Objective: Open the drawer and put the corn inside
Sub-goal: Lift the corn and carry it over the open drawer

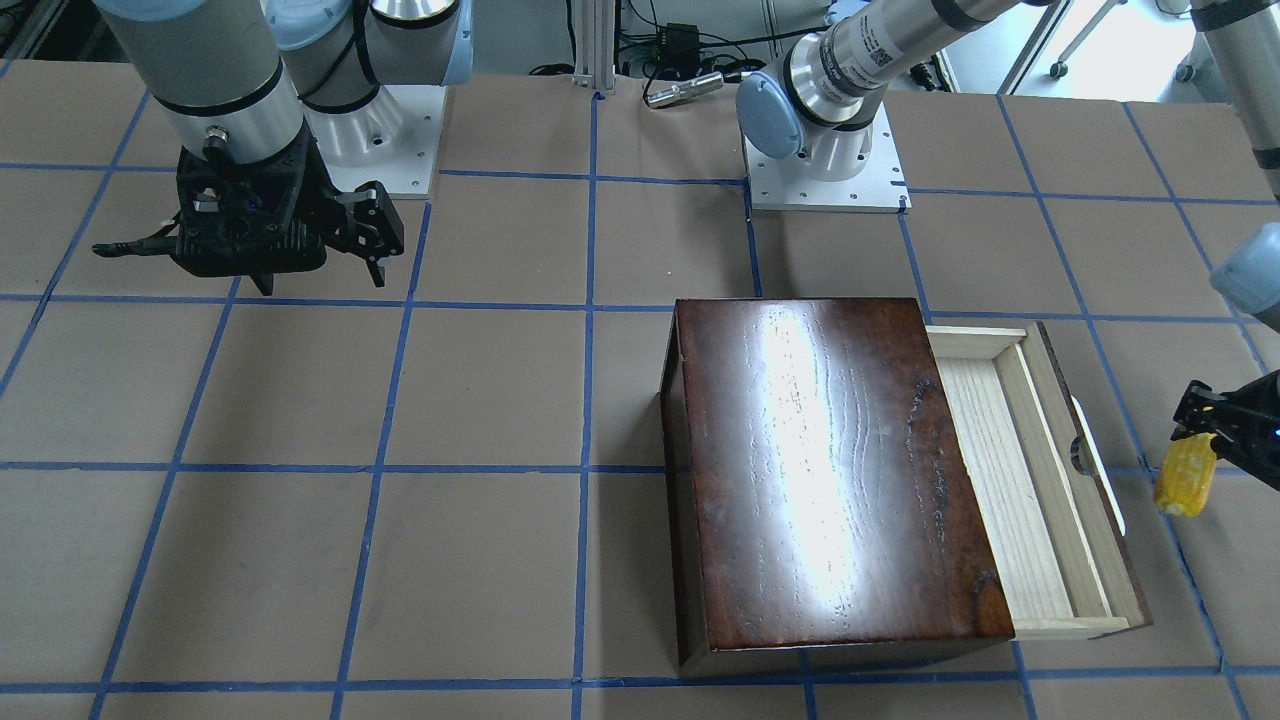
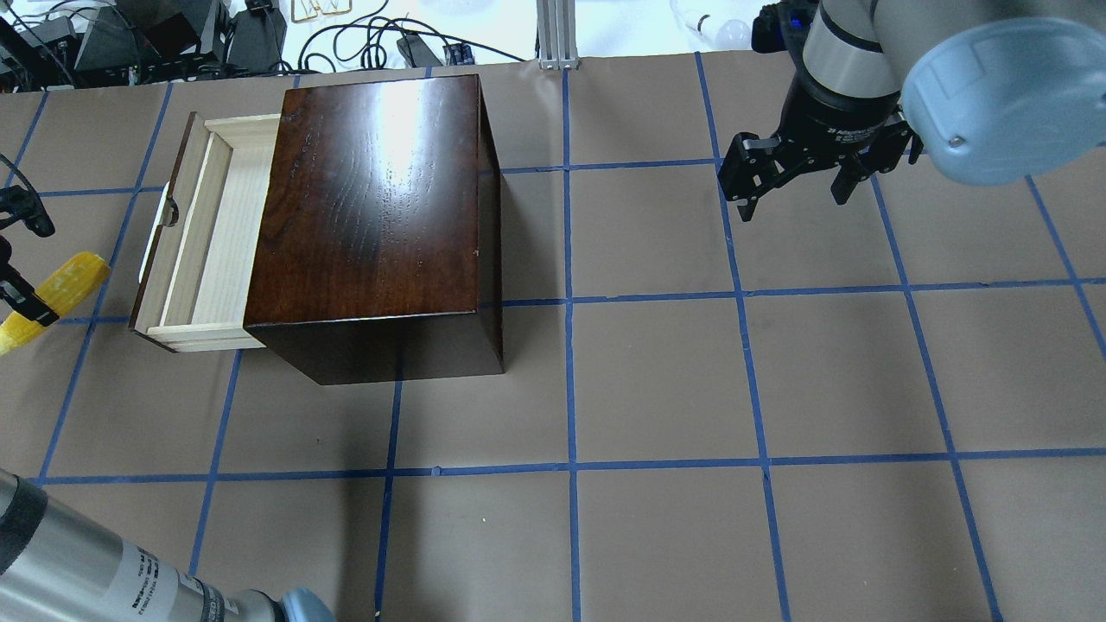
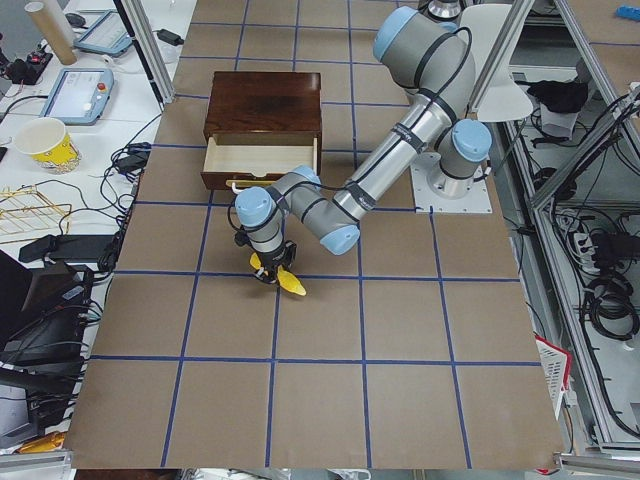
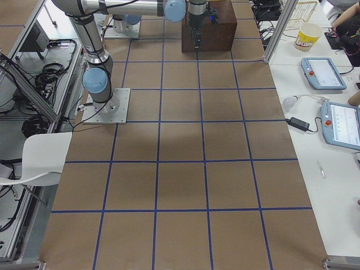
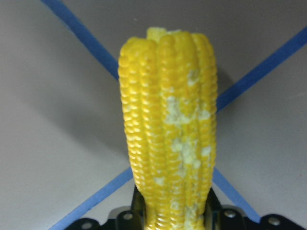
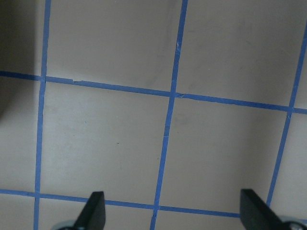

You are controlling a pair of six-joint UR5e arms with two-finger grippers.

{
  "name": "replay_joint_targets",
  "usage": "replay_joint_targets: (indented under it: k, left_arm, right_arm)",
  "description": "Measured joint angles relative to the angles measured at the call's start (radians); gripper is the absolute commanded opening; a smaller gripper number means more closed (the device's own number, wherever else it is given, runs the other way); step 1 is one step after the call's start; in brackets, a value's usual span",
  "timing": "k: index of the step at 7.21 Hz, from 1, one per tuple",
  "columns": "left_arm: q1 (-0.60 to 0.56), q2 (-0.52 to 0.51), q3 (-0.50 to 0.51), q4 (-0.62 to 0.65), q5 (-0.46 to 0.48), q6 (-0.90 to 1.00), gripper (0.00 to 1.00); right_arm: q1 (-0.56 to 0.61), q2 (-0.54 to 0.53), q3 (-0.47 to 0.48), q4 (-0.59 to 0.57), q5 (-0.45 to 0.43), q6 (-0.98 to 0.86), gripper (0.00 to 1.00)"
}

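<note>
The glossy dark-brown box (image 2: 380,207) stands on the table with its drawer (image 2: 203,250) pulled out; the pale wood tray is empty and the white handle (image 2: 158,226) faces outward. My left gripper (image 2: 19,289) is shut on the yellow corn (image 2: 54,296), holding it over the table just beyond the drawer's front, apart from the handle. The corn fills the left wrist view (image 5: 168,129), with pale patches on its kernels. In the front view the corn (image 1: 1186,475) hangs to the right of the drawer (image 1: 1030,470). My right gripper (image 2: 795,203) is open and empty, far from the box.
The brown table top (image 2: 657,380) carries a grid of blue tape lines. Cables and equipment (image 2: 216,34) lie beyond its far edge. The arm bases (image 1: 825,165) stand at the robot's side. The right wrist view shows only taped table (image 6: 168,120) below the open fingers.
</note>
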Motion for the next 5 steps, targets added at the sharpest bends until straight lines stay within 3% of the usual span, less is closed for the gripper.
replay_joint_targets:
  k: [3, 5]
  left_arm:
    - [-0.047, 0.062, 0.147, -0.214, -0.005, -0.166, 0.00]
    - [-0.104, 0.129, 0.181, -0.314, -0.031, -0.314, 0.00]
  right_arm:
    - [-0.001, 0.000, 0.000, 0.000, 0.000, 0.000, 1.00]
    - [0.000, 0.000, 0.000, 0.000, 0.000, 0.000, 1.00]
